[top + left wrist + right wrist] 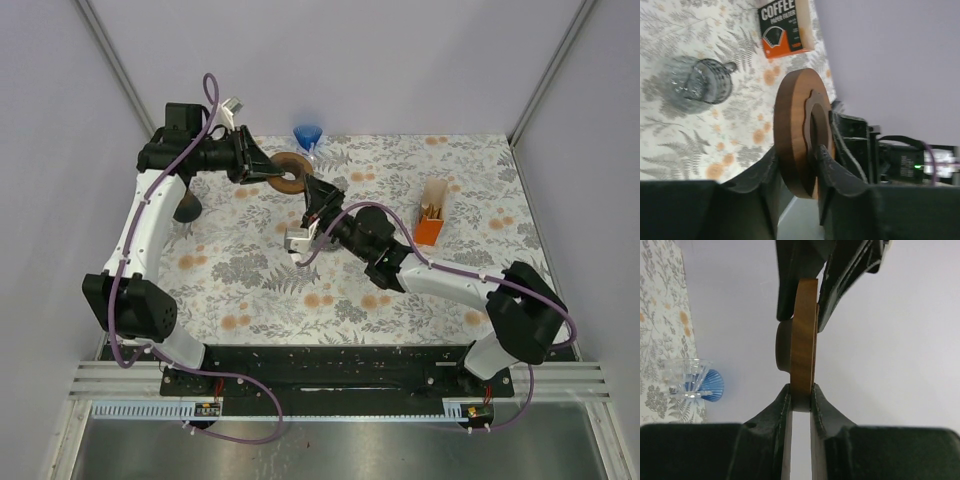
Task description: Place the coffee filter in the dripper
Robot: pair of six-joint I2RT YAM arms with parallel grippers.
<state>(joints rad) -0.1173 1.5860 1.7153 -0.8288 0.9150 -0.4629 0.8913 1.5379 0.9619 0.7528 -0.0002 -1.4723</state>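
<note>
The left tool [799, 167] and right tool [800, 396] both clamp one stiff brown wooden ring [290, 172]. The tan paper filters [433, 197] in the orange box [428, 232] at 3 o'clock are likely light and floppy; pinch an edge.

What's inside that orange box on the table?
The orange box is open at the top, and pale brown paper filters poke up inside it. Its walls hide their lower parts, so how many there are cannot be told.
</note>
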